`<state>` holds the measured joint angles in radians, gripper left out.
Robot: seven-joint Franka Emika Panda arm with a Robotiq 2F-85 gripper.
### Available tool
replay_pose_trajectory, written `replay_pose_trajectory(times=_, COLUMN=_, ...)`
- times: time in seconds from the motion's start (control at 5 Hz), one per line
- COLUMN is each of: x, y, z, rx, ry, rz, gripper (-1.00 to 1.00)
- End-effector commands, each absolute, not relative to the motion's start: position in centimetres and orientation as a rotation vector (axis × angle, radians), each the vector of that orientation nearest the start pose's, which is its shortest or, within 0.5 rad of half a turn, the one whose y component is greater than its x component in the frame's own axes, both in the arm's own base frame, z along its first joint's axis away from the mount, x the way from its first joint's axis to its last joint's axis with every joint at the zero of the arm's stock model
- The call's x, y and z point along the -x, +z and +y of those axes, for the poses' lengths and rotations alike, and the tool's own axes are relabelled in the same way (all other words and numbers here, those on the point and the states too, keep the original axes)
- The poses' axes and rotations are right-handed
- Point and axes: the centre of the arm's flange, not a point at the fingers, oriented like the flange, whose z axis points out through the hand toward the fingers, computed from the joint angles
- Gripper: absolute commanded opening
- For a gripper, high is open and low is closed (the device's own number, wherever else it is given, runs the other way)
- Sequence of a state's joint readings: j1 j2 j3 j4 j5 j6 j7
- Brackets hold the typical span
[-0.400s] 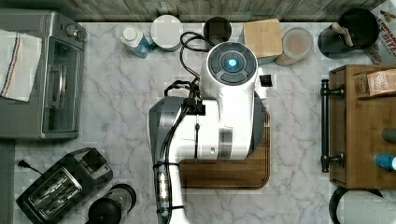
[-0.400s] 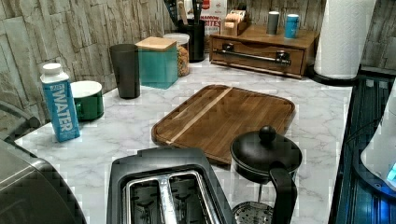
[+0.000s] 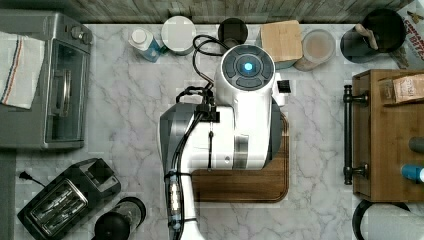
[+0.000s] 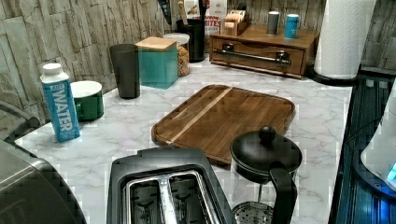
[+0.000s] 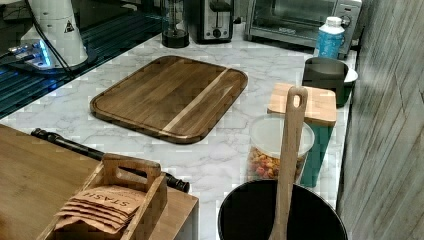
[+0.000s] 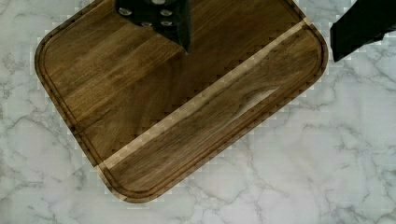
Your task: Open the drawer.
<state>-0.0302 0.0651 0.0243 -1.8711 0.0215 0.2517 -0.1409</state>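
Comparing with the moment before, only the gripper has opened wider: the arm (image 3: 235, 125) is kept above the cutting board (image 4: 224, 119), the drawer (image 4: 256, 55) is closed and untouched, and the gripper (image 6: 261, 28) jaws are held apart.

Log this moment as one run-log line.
stage: approach not begun | arm: above cutting board | drawer: shut | bar handle: untouched | pincer: open, empty, over board

I see a white-and-grey veined marble counter (image 4: 322, 116) under a dark brown cutting board (image 4: 224, 116) with one pale stripe. Behind the board sits the medium-brown drawer (image 4: 257, 58) with its black bar handle (image 4: 254, 56). A teal canister (image 4: 157, 67) wears a pale wooden lid.
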Motion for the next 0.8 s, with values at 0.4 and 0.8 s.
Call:
replay_pose_trajectory(times=0.4, x=-53.9, y=45.4, z=-13.1, rx=3.173, ry=0.032, rz=0.562, gripper=1.0)
replay_pose_trajectory(times=0.8, x=-54.0, y=42.8, z=-22.8, rx=3.199, ry=-0.106, rz=0.404, gripper=1.0)
